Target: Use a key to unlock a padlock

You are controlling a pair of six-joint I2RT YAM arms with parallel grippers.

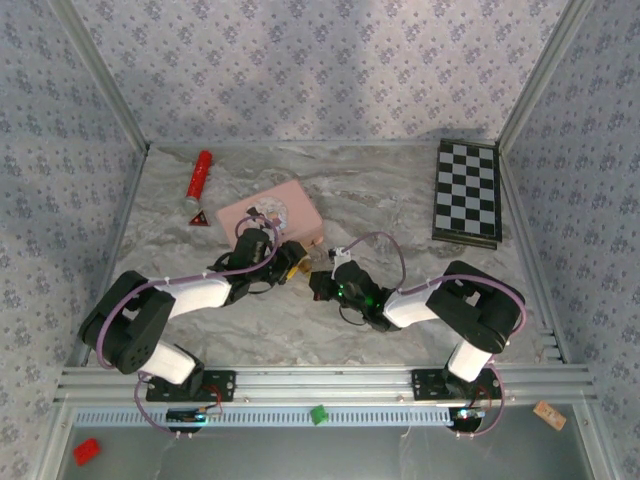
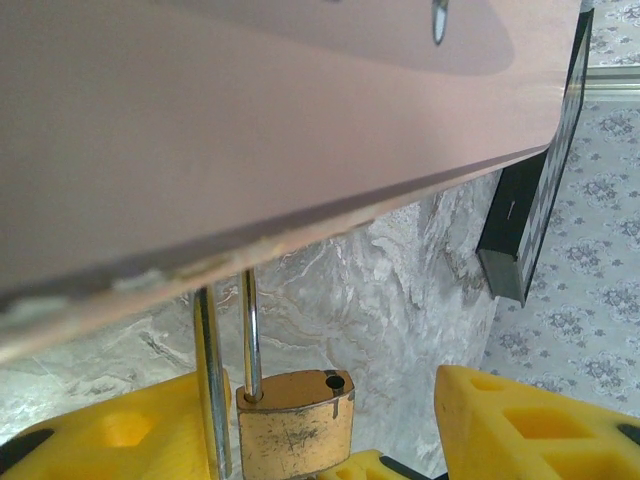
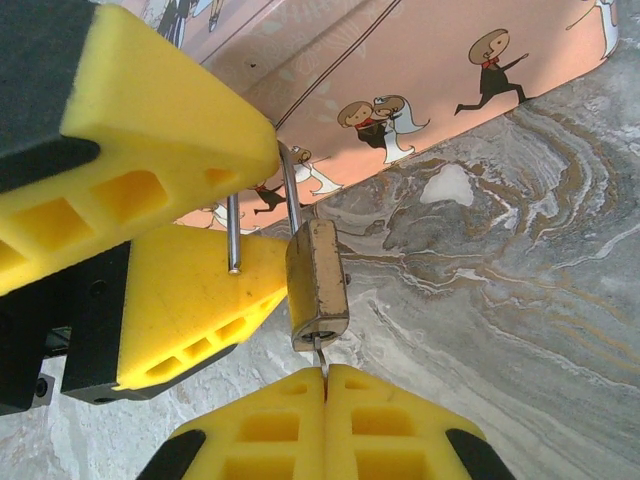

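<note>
Your right gripper point(image 3: 325, 385) pinches the key point(image 3: 320, 352), coaxial with the padlock point(image 3: 317, 285) directly ahead. Your left gripper point(image 2: 325, 415) stands spread around it.

We show our left arm point(image 1: 190, 293) and right arm point(image 1: 415, 307): black joints, white links, lilac cables point(image 1: 380, 236). Fingers point(image 3: 250, 430) are yellow, hollow-ribbed.

Soft, even light comes from above, so the marbled table point(image 1: 400, 200) is bright with only weak shadows on it, and in the left wrist view the very near pink tin point(image 2: 250, 120) is blurred while the padlock point(image 2: 295, 425) is sharp.
</note>
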